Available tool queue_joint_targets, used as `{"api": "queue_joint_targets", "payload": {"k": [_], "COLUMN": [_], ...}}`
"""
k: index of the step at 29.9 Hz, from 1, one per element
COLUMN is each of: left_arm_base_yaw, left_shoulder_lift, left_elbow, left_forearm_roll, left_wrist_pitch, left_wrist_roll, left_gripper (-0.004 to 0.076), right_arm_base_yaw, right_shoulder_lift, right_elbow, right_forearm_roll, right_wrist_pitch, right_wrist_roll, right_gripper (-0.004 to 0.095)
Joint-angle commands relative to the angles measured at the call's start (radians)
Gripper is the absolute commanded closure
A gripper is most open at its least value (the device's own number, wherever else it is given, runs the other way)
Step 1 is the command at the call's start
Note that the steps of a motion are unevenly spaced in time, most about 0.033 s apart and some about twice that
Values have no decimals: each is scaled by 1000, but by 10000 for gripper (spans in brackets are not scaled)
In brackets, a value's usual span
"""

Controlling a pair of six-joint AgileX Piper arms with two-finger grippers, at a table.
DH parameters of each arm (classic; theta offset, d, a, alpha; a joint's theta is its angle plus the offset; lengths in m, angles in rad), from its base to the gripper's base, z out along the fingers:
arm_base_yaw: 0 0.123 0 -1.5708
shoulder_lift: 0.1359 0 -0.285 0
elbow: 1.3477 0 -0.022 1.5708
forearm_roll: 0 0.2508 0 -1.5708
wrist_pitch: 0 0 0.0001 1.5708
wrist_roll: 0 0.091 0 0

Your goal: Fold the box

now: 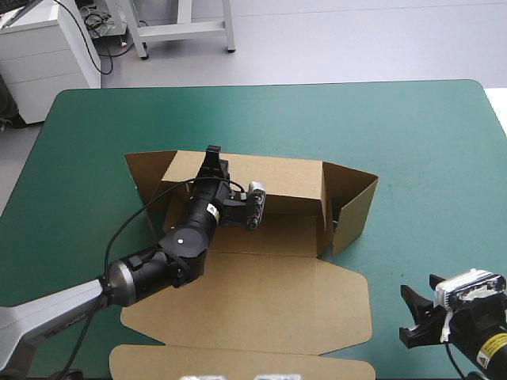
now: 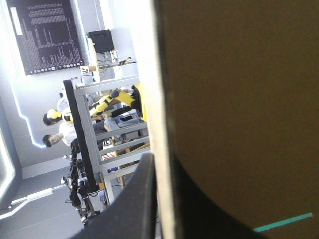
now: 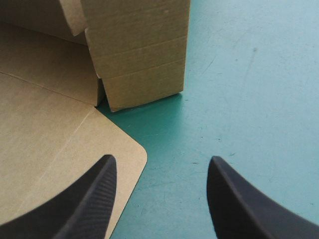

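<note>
The brown box (image 1: 269,237) lies in the middle of the teal-green cover (image 1: 412,127) and is only half built. Its far wall (image 1: 285,178) stands up, the right side wall (image 1: 352,210) is raised and leans a little outward, and the lid (image 1: 261,309) lies flat toward the near edge of the table. The left gripper (image 1: 212,156) reaches across the box floor and is clamped on the top edge of the far wall, with a black finger (image 2: 134,209) against the board. The right gripper (image 1: 408,315) is near the table's near right corner, with its fingers wide apart over the cover, just beside the rounded corner of the lid and holding nothing
</note>
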Motion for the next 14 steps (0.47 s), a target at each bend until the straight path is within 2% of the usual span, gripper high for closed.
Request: {"api": "queue_joint_targets", "payload": {"k": [1,8,14], "left_arm_base_yaw": [6,6,6], "left_shoulder_lift": [-15,-15,-15], "left_elbow": [-27,-105,-125], "left_forearm_roll": [-143,-302,-330], "left_wrist_pitch": [74,97,99], "left_wrist_roll": [59,226,242], "left_gripper": [731,731,731], "right_arm_base_yaw": [-9,-9,-9], "right_shoulder_lift": [39,132,207], "right_elbow": [-58,-73,-113], "right_forearm_roll": [-43,-63,-78], "right_wrist_pitch": [-14,3,-53], "right_wrist_roll": [12,14,9], "right_gripper": [387,386,387]}}
